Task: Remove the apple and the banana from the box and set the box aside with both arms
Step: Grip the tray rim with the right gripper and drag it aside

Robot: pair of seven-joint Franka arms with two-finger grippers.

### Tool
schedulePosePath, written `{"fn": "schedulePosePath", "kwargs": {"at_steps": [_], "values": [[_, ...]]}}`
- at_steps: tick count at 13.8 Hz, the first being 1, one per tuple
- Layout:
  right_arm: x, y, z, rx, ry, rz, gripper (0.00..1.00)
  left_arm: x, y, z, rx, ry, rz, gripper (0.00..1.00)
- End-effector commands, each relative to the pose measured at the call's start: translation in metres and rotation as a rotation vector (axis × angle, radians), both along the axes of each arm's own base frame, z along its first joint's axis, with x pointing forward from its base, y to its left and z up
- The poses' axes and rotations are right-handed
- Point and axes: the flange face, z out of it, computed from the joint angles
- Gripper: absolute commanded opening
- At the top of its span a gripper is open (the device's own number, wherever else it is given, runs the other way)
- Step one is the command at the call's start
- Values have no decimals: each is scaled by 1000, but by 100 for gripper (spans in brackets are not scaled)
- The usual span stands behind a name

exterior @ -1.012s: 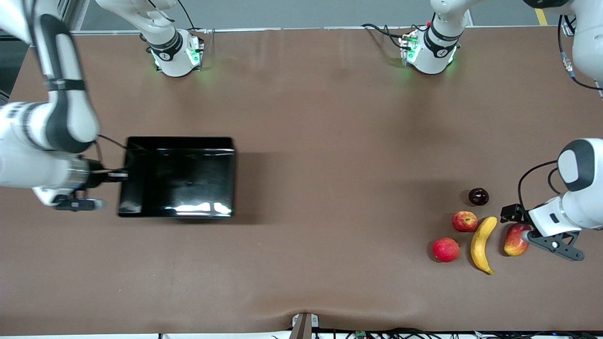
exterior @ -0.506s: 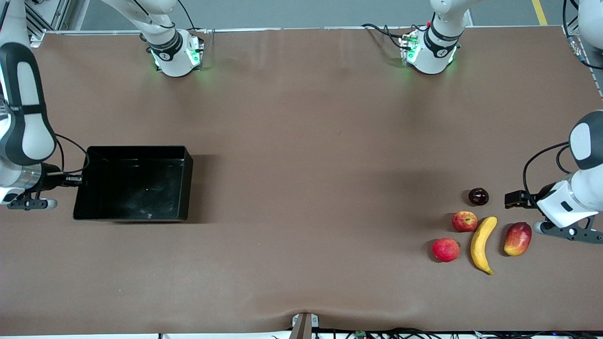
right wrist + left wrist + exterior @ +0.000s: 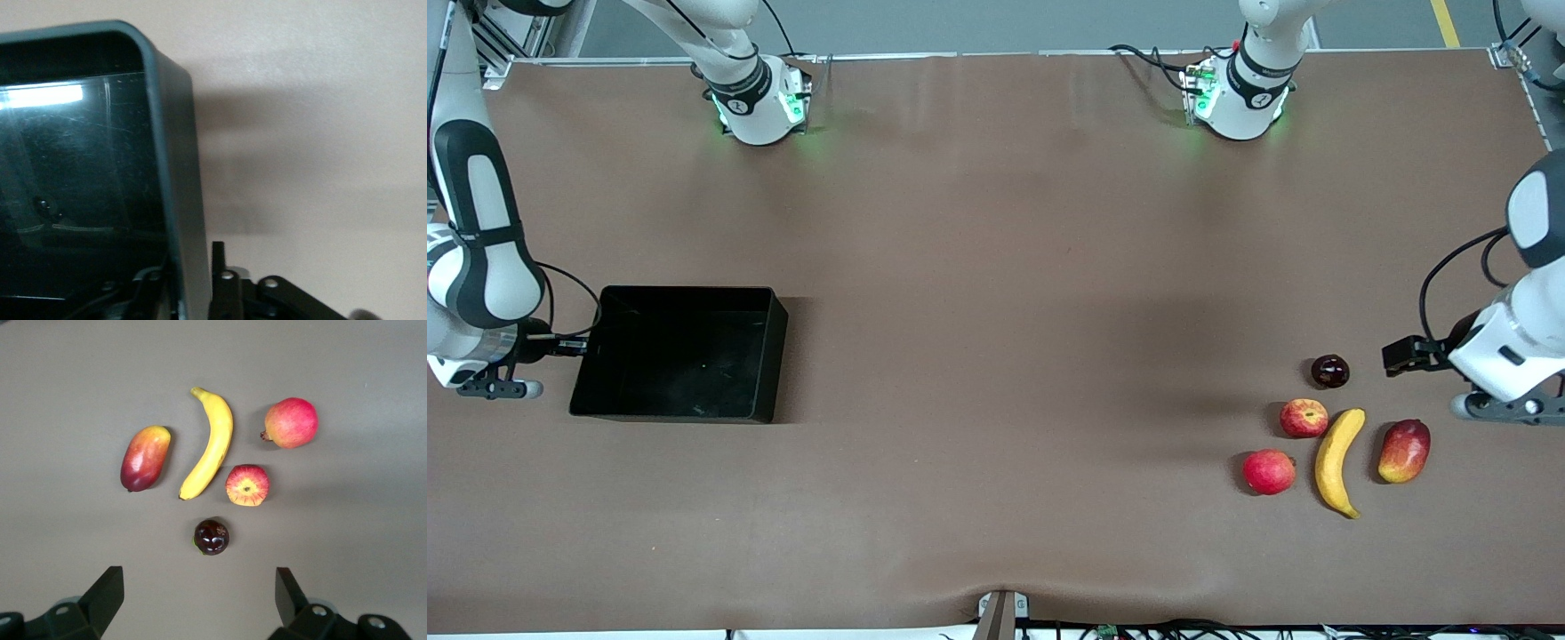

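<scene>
Your right claw (image 3: pixel 574 346) sits at the wall of the box (image 3: pixel 680 352) that faces the right arm's end of the table. In the right wrist view the fingers (image 3: pixel 219 280) straddle that wall, one inside and one outside, but you can't tell from these pictures whether they pinch it or have slackened off. The box rests flat on the table (image 3: pixel 996 356), empty, its long axis running along the table's length, so the wall in your claw is a short one. Any pull or release happens straight along that axis, out toward the right arm's end.

Your left claw (image 3: pixel 1400 356) hangs spread wide and holds nothing. It is over bare table at the left arm's end, just beside the dark round fruit (image 3: pixel 1330 371).

The apple (image 3: pixel 1304 418) and the banana (image 3: pixel 1338 460) are out of the box and lie on the table, well apart from it. They touch or nearly touch, the banana's long axis pointing roughly toward the front camera. A pinkish-red round fruit (image 3: pixel 1268 471) and a mango (image 3: pixel 1404 451) flank the banana.

By my reading only the box is left to settle, and the right arm alone is near it.

No brand, label or writing is readable on anything.
</scene>
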Motion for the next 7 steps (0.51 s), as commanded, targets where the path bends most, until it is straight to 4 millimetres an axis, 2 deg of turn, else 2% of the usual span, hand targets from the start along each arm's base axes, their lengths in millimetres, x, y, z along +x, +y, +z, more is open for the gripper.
{"fn": "schedulePosePath", "kwargs": {"at_steps": [1,2,4,5,7], "values": [[7,-2,19,36,16,13,100,-12,2,23,-18,-16,20,100],[15,1,35,44,20,24,100,-12,3,34,-14,-36,24,100],[49,18,86,26,-38,78,100,-19,1,56,3,-69,25,100],[59,25,104,27,-45,96,100,-23,0,65,9,-84,25,100],[80,49,138,7,-97,141,100,-34,-9,73,23,-43,25,100]]}}
